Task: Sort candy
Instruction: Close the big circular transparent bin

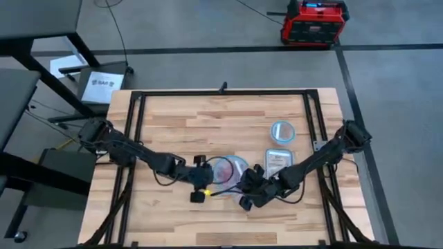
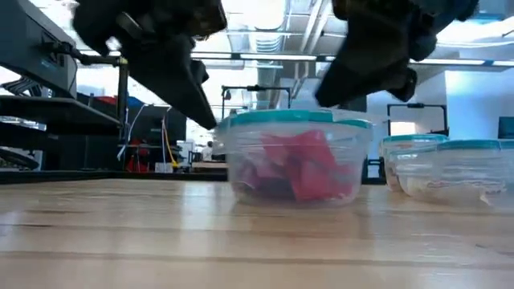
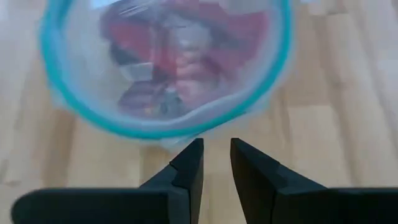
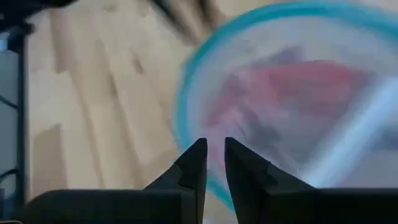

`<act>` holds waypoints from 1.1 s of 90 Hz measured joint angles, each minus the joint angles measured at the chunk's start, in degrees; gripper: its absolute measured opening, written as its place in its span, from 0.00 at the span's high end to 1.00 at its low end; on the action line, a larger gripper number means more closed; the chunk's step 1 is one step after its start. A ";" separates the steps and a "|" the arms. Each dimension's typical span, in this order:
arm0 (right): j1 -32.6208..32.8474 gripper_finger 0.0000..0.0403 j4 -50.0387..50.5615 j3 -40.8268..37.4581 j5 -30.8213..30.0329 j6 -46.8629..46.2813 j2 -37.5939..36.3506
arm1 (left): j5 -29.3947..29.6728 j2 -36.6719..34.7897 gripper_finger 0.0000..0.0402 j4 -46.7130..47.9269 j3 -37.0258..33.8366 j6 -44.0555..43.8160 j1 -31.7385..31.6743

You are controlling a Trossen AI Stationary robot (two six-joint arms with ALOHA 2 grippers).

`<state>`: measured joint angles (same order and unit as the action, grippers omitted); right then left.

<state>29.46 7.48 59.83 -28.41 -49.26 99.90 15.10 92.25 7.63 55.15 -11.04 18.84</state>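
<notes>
High view: both arms reach in over the wooden table (image 1: 173,131) and meet at a round bowl (image 1: 228,168) with a bluish rim near the middle. The left gripper (image 1: 203,181) sits just beside the bowl on its left; the right gripper (image 1: 248,188) sits just beside it on the right. A second round bowl (image 1: 282,131) and a clear rectangular tub (image 1: 278,160) lie further right, apart from both grippers.

Low view: the candy (image 2: 299,167), mostly red with some purple, is heaped inside the near bowl. Both arms hang above the rim; neither touches the sweets.

Left wrist view: the left fingers (image 3: 189,163) stand a narrow gap apart with nothing between them, poised just outside the bowl rim.

Right wrist view: the right fingers (image 4: 198,157) are likewise slightly parted and empty, pointing over the rim towards the candy.

Risks, as judged: with both grippers crowding one bowl, they could collide. A finger descending on the closed lid could tip or shove the light bowl. The fingers may slide off the lid's edge.
</notes>
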 joint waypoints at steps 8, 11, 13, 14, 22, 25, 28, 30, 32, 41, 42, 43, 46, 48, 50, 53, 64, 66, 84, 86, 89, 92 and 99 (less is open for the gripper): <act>-0.47 0.89 -4.96 0.01 0.90 0.64 2.07 | 0.44 0.02 0.84 0.67 0.00 1.20 -2.23; -0.55 0.89 -6.61 0.04 1.38 1.66 2.62 | 0.56 0.00 0.84 1.16 -0.01 1.68 -3.17; -0.57 0.89 -7.28 0.01 1.59 2.40 2.72 | 0.65 0.00 0.84 1.60 -0.02 1.94 -3.76; -0.58 0.89 -7.57 0.00 1.72 2.81 2.77 | 0.70 0.00 0.84 1.90 -0.01 2.06 -4.06; -0.57 0.89 -10.62 0.00 1.93 6.41 2.58 | 1.10 -0.52 0.84 5.28 -0.02 2.41 -5.80; -0.57 0.89 -10.68 0.00 1.90 8.06 1.88 | 1.09 -0.98 0.84 6.79 -0.02 2.24 -6.03; -0.57 0.89 -10.52 0.03 1.75 9.60 1.02 | 1.03 -1.60 0.84 8.33 -0.02 1.74 -6.11; -0.57 0.89 -9.98 0.19 1.71 10.62 0.18 | 0.84 -2.10 0.84 9.41 -0.02 1.30 -6.09; -0.55 0.89 -9.23 0.40 1.57 11.55 -0.70 | 0.80 -2.70 0.84 10.38 -0.02 0.89 -5.88; -0.89 0.89 -2.79 1.09 0.70 13.19 -4.57 | 0.49 -5.08 0.84 11.51 -0.02 -2.33 -3.73; -1.02 0.89 -1.76 1.09 0.38 13.17 -4.96 | 0.35 -5.31 0.84 11.29 -0.02 -2.64 -3.41; -1.18 0.89 -0.66 1.08 0.03 13.16 -5.29 | 0.12 -5.48 0.84 10.99 -0.02 -2.91 -3.05; -1.80 0.89 2.67 1.04 -1.08 13.04 -6.10 | -0.59 -5.85 0.84 9.61 -0.02 -3.76 -1.95; -2.28 0.89 4.67 1.03 -1.79 12.68 -6.61 | -1.35 -5.90 0.84 8.17 0.02 -4.30 -1.12; -2.85 0.89 6.70 1.03 -2.52 12.18 -7.03 | -1.92 -5.86 0.84 6.66 0.07 -4.83 -0.33; -3.85 0.89 9.93 1.01 -3.40 11.30 -7.51 | -2.91 -5.53 0.84 4.53 0.07 -5.58 0.77; -8.06 0.89 16.35 0.97 -1.34 9.12 -7.02 | -5.51 -1.36 0.84 -4.85 0.07 -6.07 3.96; -8.81 0.89 16.37 0.96 -0.15 9.17 -6.40 | -5.60 -0.45 0.84 -6.07 0.07 -6.09 4.32; -9.68 0.89 14.59 0.94 4.36 8.26 -2.85 | -2.77 5.65 0.84 -9.08 0.20 -4.34 3.51; -9.44 0.89 14.59 0.94 4.77 7.39 -2.53 | -1.87 5.94 0.84 -8.61 0.20 -3.97 3.03; -9.13 0.89 13.95 1.00 5.59 5.91 -2.15 | -0.33 6.15 0.84 -7.89 0.20 -3.42 2.36; -8.42 0.89 13.38 1.06 5.24 4.68 -1.90 | 1.04 6.16 0.84 -6.94 0.22 -3.15 1.65; -7.16 0.89 12.93 1.05 5.40 1.86 -1.89 | 3.61 5.78 0.84 -5.20 0.22 -2.86 -0.60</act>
<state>22.30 20.41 60.88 -23.01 -47.41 98.02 18.71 98.03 2.43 55.37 -13.90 18.24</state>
